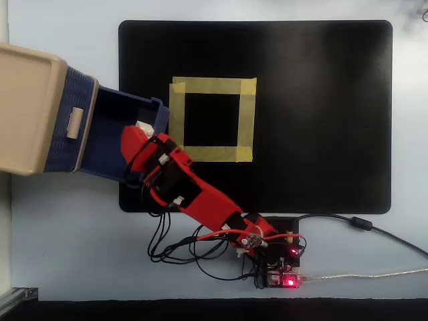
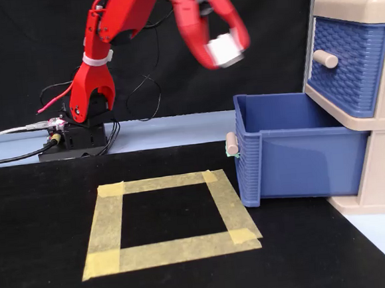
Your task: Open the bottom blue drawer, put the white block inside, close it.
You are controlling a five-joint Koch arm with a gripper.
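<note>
The bottom blue drawer (image 2: 293,153) stands pulled out of the beige cabinet (image 2: 381,169), and it also shows in the overhead view (image 1: 107,144). Its small beige handle (image 2: 231,143) faces the tape square. My red gripper (image 2: 226,48) is shut on the white block (image 2: 224,49) and holds it in the air above the open drawer. In the overhead view the gripper (image 1: 142,130) hangs over the drawer's inside and the white block (image 1: 143,125) shows at its tip.
The upper blue drawer (image 2: 346,65) is closed. A yellow tape square (image 1: 212,120) lies on the black mat (image 1: 314,134). The arm's base with its cables (image 1: 267,257) sits at the mat's near edge in the overhead view.
</note>
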